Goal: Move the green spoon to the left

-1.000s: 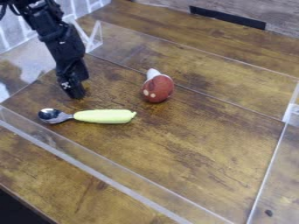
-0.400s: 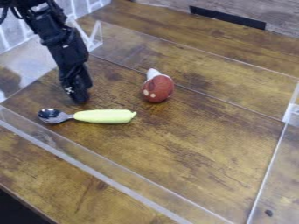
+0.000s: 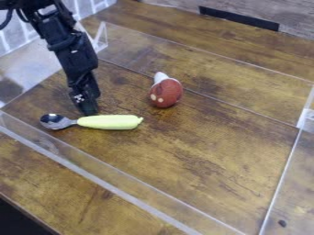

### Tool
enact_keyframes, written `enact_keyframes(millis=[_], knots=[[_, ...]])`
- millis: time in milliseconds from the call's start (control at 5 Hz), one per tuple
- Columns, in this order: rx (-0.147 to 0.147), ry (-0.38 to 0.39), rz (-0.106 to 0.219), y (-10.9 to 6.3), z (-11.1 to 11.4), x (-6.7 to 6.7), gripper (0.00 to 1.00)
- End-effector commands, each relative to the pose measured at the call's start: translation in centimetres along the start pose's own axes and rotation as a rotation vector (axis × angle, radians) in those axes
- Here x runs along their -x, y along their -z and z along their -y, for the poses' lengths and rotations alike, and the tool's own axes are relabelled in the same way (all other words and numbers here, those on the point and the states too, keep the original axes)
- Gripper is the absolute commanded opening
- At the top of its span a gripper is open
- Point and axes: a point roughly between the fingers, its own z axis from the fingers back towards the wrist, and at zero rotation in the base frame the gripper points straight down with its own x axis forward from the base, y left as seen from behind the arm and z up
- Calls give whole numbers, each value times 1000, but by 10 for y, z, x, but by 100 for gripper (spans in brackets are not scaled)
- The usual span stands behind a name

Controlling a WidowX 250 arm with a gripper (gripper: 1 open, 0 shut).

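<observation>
The green spoon point(image 3: 98, 121) lies flat on the wooden table, its yellow-green handle pointing right and its silver bowl point(image 3: 53, 119) at the left end. My black gripper point(image 3: 84, 98) hangs just above and behind the spoon, pointing steeply down, a little apart from the handle. Its fingers look open with nothing between them.
A reddish-brown rounded object point(image 3: 166, 92) with a pale tip lies to the right of the gripper. Low clear plastic walls point(image 3: 147, 197) fence the work area, running along the front and right. A grey wall with a white brick pattern stands at the far left.
The gripper has shifted slightly to the right and toward the spoon's handle. The spoon and the reddish-brown object have not moved.
</observation>
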Motion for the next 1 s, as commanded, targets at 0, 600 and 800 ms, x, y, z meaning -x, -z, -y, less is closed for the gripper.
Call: enact_keyframes(millis=[0, 600, 800], knots=[[-39, -16, 22, -9, 10, -16, 100], [-33, -52, 8, -47, 4, -49, 100], [-29, -24, -10, -62, 14, -65, 100]])
